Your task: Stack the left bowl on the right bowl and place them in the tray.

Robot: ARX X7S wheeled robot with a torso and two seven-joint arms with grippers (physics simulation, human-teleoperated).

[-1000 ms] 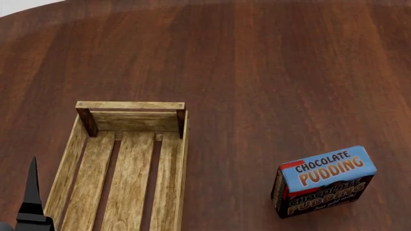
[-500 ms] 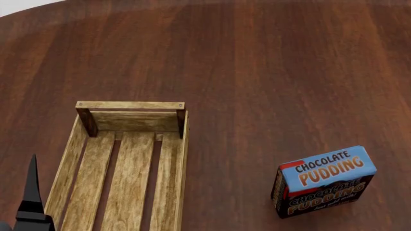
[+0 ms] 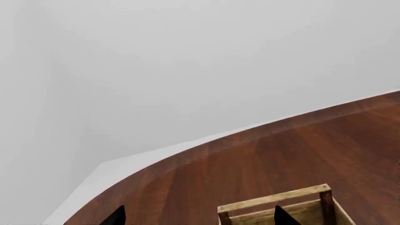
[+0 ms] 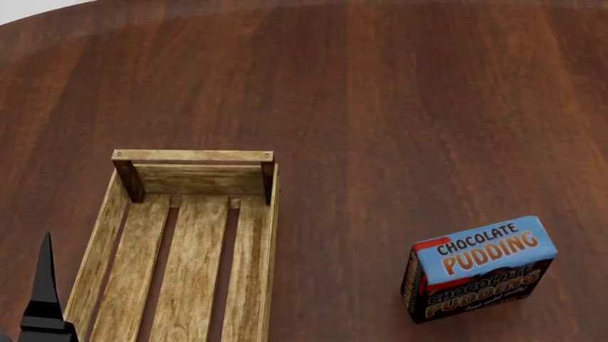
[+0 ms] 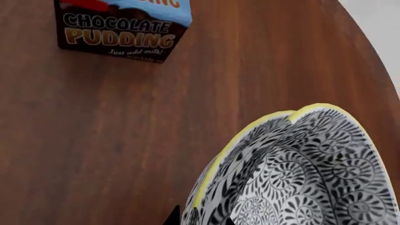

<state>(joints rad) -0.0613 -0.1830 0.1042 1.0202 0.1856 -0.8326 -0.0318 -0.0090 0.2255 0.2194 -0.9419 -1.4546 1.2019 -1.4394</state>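
The tray (image 4: 269,214) lies empty at the lower left of the head view, and its far end (image 3: 275,200) shows in the left wrist view. My left gripper (image 3: 200,219) hangs open well short of that end, holding nothing; one fingertip (image 4: 44,285) pokes up just left of the tray. A bowl (image 5: 300,173) with a black-and-white swirl pattern and a yellow rim fills the right wrist view. My right gripper (image 5: 198,219) is shut on its rim, one finger on each side. The rim steps near its top, as if two bowls are nested; I cannot tell. Neither bowl appears in the head view.
A blue-and-black chocolate pudding box (image 4: 483,267) stands on the dark wood table (image 4: 399,107) to the right of the tray, and shows again (image 5: 119,28) beyond the held bowl. The table's curved edge (image 3: 156,159) runs past the tray's far end.
The left fingertip has slid slightly left and down in the head view. The tray and pudding box have not moved.
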